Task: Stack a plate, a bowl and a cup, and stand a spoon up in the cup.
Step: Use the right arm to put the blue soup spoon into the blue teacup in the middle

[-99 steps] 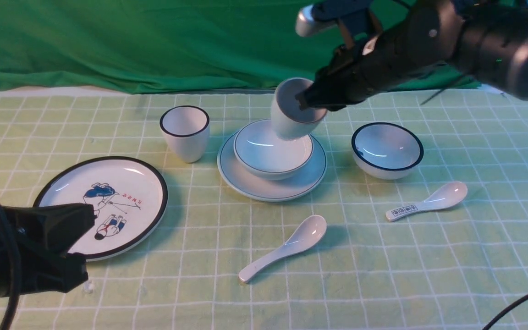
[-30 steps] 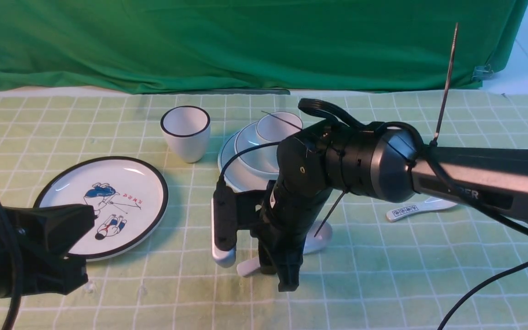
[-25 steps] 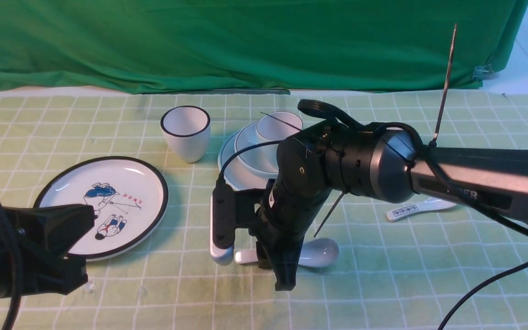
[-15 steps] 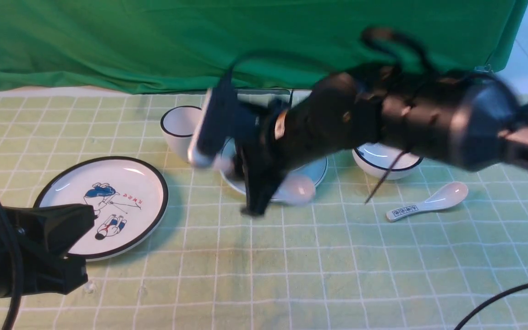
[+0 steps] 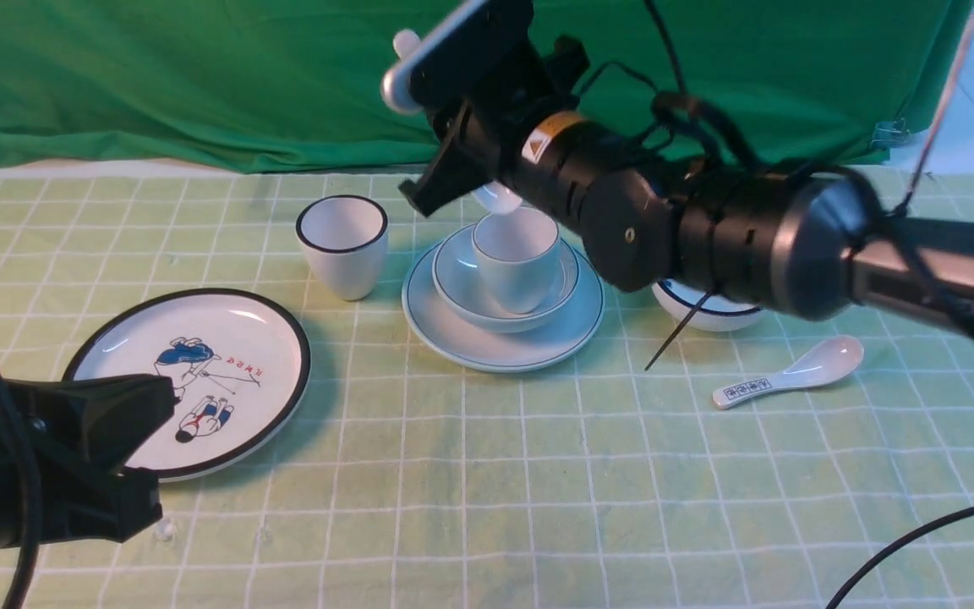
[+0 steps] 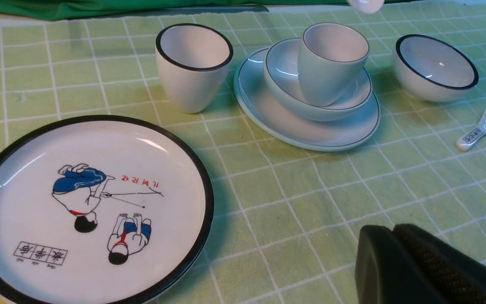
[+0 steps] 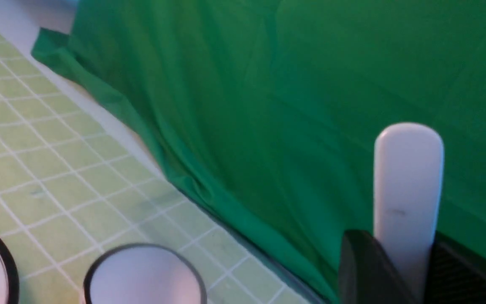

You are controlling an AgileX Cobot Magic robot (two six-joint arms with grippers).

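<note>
The plate (image 5: 453, 331) lies mid-table with the bowl (image 5: 462, 288) on it and the cup (image 5: 517, 262) upright in the bowl. The stack also shows in the left wrist view: plate (image 6: 264, 107), bowl (image 6: 283, 80), cup (image 6: 331, 63). My right gripper (image 5: 443, 165) is shut on the plain white spoon (image 5: 495, 200) and holds it in the air, its bowl end down just above the cup's far rim. In the right wrist view its handle (image 7: 407, 181) sticks out between the fingers. My left gripper (image 5: 106, 448) is shut and empty, high above the table at the front left.
A black-rimmed cup (image 5: 341, 244) stands left of the stack. A cartoon plate (image 5: 199, 381) lies front left. A black-rimmed bowl (image 5: 707, 309) sits partly behind my right arm. A labelled spoon (image 5: 787, 372) lies at the right. A green curtain hangs behind.
My right gripper left the cup in the bowl, closed on the plain spoon on the cloth in front, and lifted it up and back over the cup. The left arm has not moved.
</note>
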